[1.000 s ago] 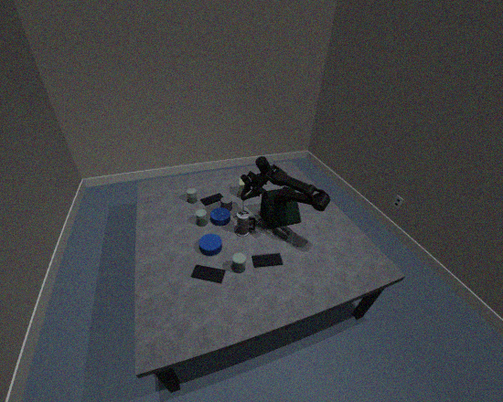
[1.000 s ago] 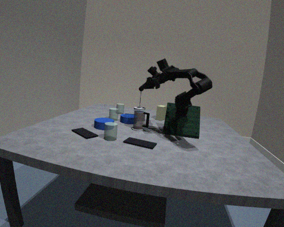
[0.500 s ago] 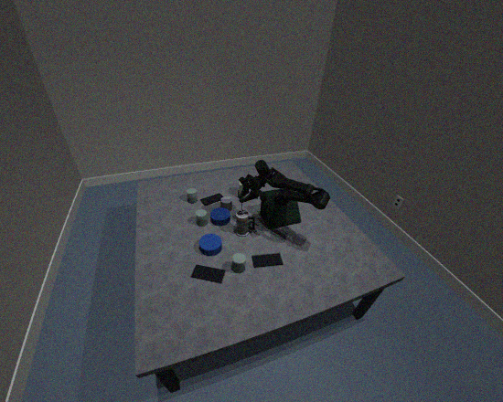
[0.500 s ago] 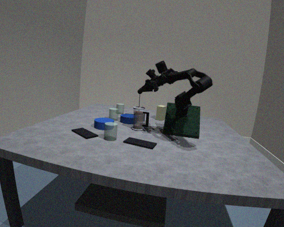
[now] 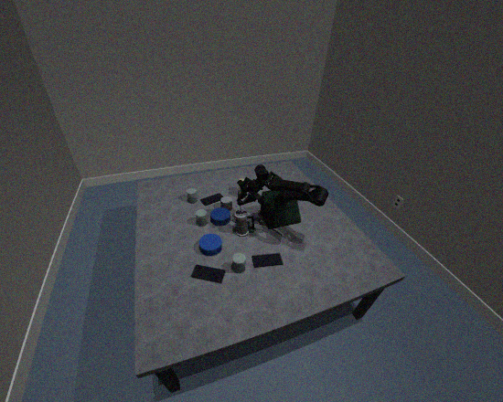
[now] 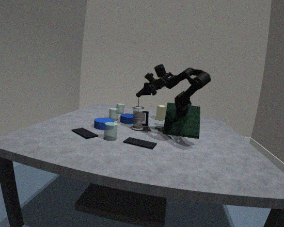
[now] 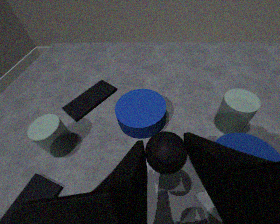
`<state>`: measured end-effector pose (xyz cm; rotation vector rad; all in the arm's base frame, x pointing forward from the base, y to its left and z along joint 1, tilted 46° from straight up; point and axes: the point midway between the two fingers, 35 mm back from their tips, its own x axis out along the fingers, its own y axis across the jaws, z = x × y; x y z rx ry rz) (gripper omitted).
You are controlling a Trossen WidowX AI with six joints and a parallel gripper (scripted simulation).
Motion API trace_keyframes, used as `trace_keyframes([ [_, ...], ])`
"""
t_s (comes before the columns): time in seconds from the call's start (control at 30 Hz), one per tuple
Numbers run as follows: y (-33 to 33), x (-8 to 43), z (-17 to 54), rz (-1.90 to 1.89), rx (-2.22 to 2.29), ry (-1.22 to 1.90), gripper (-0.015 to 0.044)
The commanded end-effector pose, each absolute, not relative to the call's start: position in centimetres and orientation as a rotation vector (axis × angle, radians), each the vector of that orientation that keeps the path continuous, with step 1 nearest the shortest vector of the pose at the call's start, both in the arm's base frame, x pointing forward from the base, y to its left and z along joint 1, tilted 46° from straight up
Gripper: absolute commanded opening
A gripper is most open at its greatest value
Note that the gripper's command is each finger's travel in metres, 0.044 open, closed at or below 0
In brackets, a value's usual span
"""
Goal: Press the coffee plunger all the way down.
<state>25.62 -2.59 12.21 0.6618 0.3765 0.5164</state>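
The coffee press (image 6: 138, 117) stands upright on the grey surface (image 6: 192, 165), just to the left of the green base block (image 6: 183, 120) that carries the arm, with its black handle turned toward that block. Its thin rod rises straight from the lid, and the round dark plunger knob (image 7: 165, 151) at the top sits between the two dark fingers of the claw (image 7: 163, 162), which is closed on it at a narrow setting. In the exterior view the claw (image 6: 139, 94) hangs above the glass body, with a stretch of bare rod showing between them.

No brand, label or writing can be read on any object; the pictures are dim and grainy.

From near to far in the exterior view: a flat black slab (image 6: 139, 142) lies nearest the front edge, with a second black slab (image 6: 84, 133) to its left. Between them, a little farther back, stands a pale green cylinder (image 6: 110, 131). Behind that lies a low blue disc (image 6: 103, 123), then the press, with a second blue disc (image 6: 127, 118) close on its left. Two more pale cylinders (image 6: 113, 113) stand farther back, and a cream-coloured cylinder (image 6: 161, 112) stands beside the green block. The top view shows a third black slab (image 5: 211, 199) at the far side, near the farthest cylinder.
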Motion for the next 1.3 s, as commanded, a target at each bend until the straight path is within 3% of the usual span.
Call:
trace_keyframes([
  [0.0,-1.7,25.4,10.4,0.502,0.687,0.407,0.0114],
  [1.27,0.6,27.1,8.6,0.508,0.687,0.356,0.0114],
])
